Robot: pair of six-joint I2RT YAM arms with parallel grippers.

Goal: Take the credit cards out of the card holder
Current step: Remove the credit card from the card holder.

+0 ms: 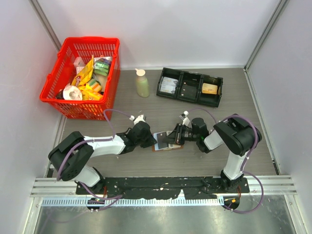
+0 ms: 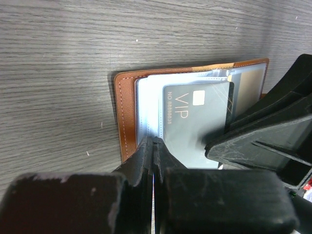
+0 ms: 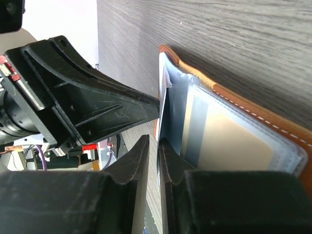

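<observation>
The brown card holder [image 1: 162, 142] lies open on the table between both grippers. In the left wrist view its brown cover [image 2: 124, 107] frames pale pocket panels, and a grey credit card [image 2: 195, 122] marked VIP lies on top. My left gripper [image 2: 155, 141] is shut on the near edge of a pocket panel. My right gripper [image 3: 160, 141] stands narrowly open. A thin blue-grey edge runs up between its jaws, with a gap still on one side. A tan card [image 3: 234, 146] sits inside a clear pocket. From above, the left gripper [image 1: 151, 139] and right gripper [image 1: 171, 136] meet over the holder.
A red basket [image 1: 90, 40] full of snack packets stands at the back left. A pale bottle [image 1: 142, 83] stands behind the arms. A black three-compartment tray [image 1: 190, 73] sits at the back right. White walls close in the table on three sides.
</observation>
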